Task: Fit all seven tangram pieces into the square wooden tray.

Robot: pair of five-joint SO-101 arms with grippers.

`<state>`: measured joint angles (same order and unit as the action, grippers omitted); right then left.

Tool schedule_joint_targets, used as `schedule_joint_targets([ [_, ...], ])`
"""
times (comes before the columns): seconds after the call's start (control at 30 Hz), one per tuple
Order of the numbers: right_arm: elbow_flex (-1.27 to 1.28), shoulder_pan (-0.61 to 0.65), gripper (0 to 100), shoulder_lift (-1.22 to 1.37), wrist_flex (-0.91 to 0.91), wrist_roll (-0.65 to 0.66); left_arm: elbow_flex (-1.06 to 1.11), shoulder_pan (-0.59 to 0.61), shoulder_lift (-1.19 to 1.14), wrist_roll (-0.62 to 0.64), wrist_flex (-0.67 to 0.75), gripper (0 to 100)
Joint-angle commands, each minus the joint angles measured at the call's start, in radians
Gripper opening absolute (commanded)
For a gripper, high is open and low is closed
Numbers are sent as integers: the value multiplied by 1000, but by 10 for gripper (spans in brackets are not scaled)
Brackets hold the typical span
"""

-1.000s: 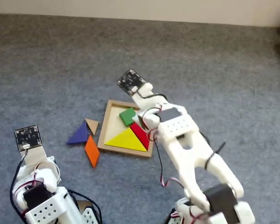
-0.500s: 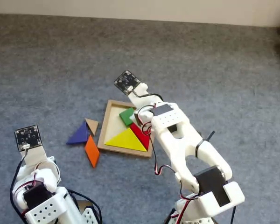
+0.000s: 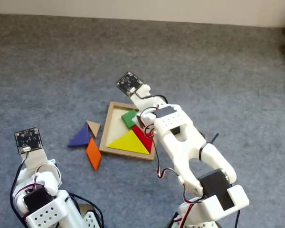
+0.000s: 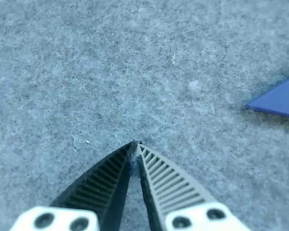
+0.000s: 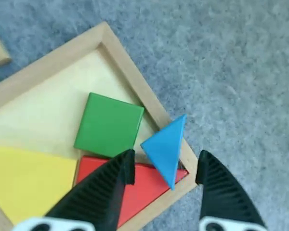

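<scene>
The square wooden tray [image 3: 115, 105] holds a green square [image 3: 129, 118], a red triangle [image 3: 143, 137] and a yellow triangle [image 3: 127, 142]. In the right wrist view a light blue triangle [image 5: 165, 144] lies across the tray's rim [image 5: 119, 52] beside the green square [image 5: 109, 125]. My right gripper [image 5: 166, 163] is open, one finger on each side of the triangle. Left of the tray on the carpet lie a dark blue triangle [image 3: 80, 137], a tan triangle [image 3: 93, 127] and an orange parallelogram [image 3: 93, 153]. My left gripper [image 4: 136, 145] is shut and empty over carpet, short of the dark blue triangle [image 4: 278, 101].
Grey carpet covers the whole surface. The right arm [image 3: 175, 128] stretches over the tray's right side. The left arm [image 3: 35, 183] sits at the near left corner. A pale wall strip runs along the far edge.
The right arm swung a little to the left over the tray, then held still. The left arm and the loose pieces have not moved.
</scene>
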<state>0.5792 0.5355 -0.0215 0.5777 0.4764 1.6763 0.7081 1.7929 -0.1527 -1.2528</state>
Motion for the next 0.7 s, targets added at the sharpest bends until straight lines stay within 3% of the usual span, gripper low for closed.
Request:
schedule_joint_targets([
  [0.0, -58, 10, 205, -19, -18, -5, 19, 13, 38, 9, -3, 7],
  [0.17, -62, 5, 192, -21, -16, -9, 19, 13, 38, 9, -3, 7],
  [0.43, -76, -22, 5, -21, -16, -15, 19, 13, 39, 9, -3, 7],
  [0.67, -134, -85, 5, -18, -18, -207, 19, 13, 39, 9, -3, 7],
])
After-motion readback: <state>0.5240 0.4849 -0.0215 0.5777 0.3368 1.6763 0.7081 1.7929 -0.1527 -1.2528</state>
